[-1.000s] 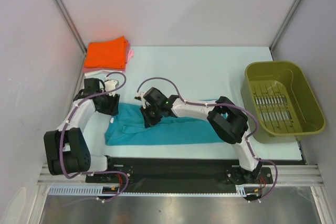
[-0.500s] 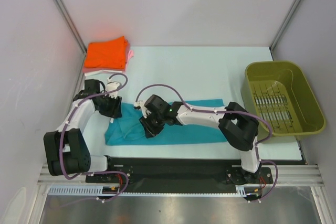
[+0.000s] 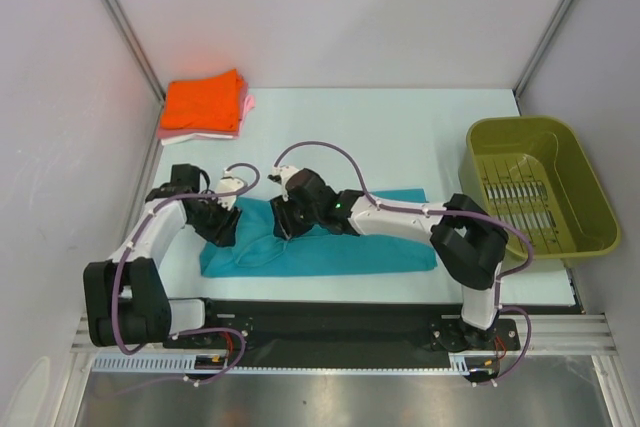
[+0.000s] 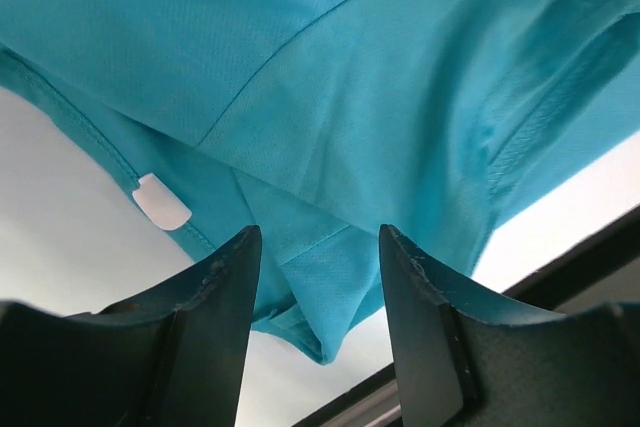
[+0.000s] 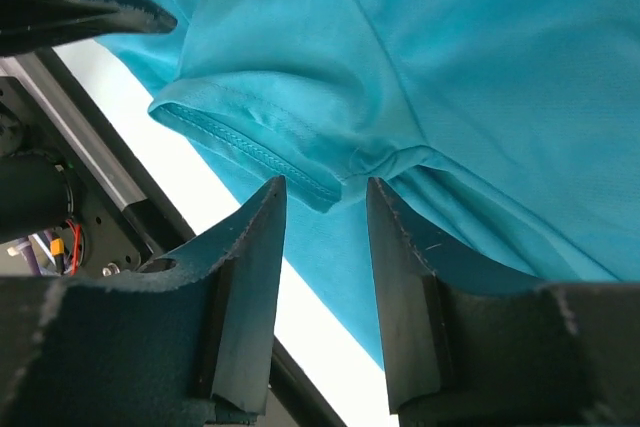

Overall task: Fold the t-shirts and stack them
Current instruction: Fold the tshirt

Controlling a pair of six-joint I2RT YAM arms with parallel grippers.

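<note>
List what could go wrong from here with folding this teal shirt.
Both arms crowd the left end of the teal t-shirt; the open left gripper and right gripper could collide.
The sleeve hem lies bunched below the right gripper; closing there may pinch several layers and set a crooked fold.
The shirt's near edge runs close to the front edge of the table; a tug toward the bases might drag it off.

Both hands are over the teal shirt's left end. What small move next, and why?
Probably lower the left hand and close it on the corner of the teal shirt beneath it. Both hands stand open, holding nothing, the right hand over a sleeve hem, and the shirt lies as a long strip not yet folded across.
</note>
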